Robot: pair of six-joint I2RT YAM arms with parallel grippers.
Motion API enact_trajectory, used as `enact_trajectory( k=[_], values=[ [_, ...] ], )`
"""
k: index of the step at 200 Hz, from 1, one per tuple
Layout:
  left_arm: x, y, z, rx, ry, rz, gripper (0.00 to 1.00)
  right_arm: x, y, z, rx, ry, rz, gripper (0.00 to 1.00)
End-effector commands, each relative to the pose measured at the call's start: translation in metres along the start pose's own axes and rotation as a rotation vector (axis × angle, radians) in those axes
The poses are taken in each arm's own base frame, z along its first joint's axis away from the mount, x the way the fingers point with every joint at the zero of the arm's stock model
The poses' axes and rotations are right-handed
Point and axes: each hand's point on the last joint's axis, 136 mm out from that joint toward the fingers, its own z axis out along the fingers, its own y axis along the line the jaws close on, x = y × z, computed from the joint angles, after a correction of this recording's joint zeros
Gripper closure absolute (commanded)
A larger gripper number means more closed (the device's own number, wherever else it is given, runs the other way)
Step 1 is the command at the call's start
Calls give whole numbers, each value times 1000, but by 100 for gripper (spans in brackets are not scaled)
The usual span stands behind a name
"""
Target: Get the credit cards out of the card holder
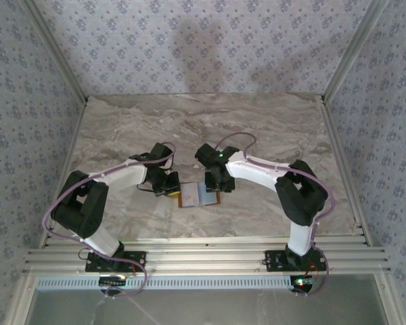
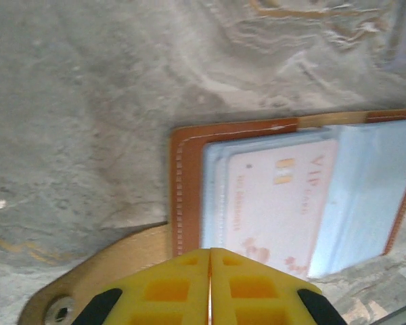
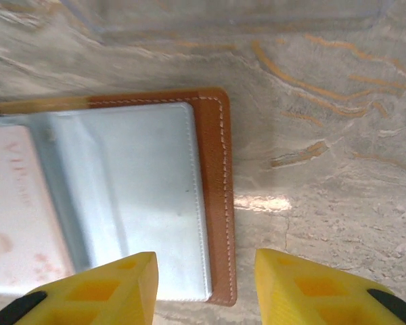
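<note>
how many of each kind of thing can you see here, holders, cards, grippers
card holder: 1
cards showing, a pinkish-white card in the open holder: 1
grippers, left gripper and right gripper: 2
total: 4

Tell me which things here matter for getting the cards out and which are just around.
For the job: open tan-brown leather card holder; whitish-pink VIP card inside it; left gripper, shut; right gripper, open.
Just around: grey marbled tabletop; blue-grey patterned walls.
</note>
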Motion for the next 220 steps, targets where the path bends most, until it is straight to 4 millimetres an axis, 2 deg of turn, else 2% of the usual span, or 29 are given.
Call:
enact_trajectory(
  k=[1, 12, 22, 25, 32, 75, 99, 144, 175, 220],
  values=[
    [1, -9, -7, 1, -8, 12, 90, 0, 19, -11, -159, 7, -23, 60],
    [1, -11, -5, 3, -4, 14, 90, 1, 30, -13, -245, 22, -27, 62],
    [2, -12, -2, 3, 2, 16, 90, -9, 45, -17, -340, 7, -34, 65],
    [2, -12, 0, 2, 4, 15, 90, -3, 39, -10, -339, 26, -26, 66],
    [2, -12, 2, -1, 9, 14, 90, 0, 43, -7, -381, 47, -20, 68],
    [5, -12, 11, -11, 27, 20, 90, -2, 65, 7, -537, 106, 0, 78],
    [5, -12, 14, -12, 37, 25, 90, -1, 71, 13, -568, 125, -5, 80],
    [5, -13, 19, -12, 49, 30, 90, 0, 70, 27, -552, 149, -6, 82],
    [4, -15, 18, -11, 49, 32, 90, 3, 61, 35, -508, 154, -10, 83],
    [5, -17, 20, -13, 57, 36, 90, 6, 55, 42, -483, 164, -20, 83]
  ],
)
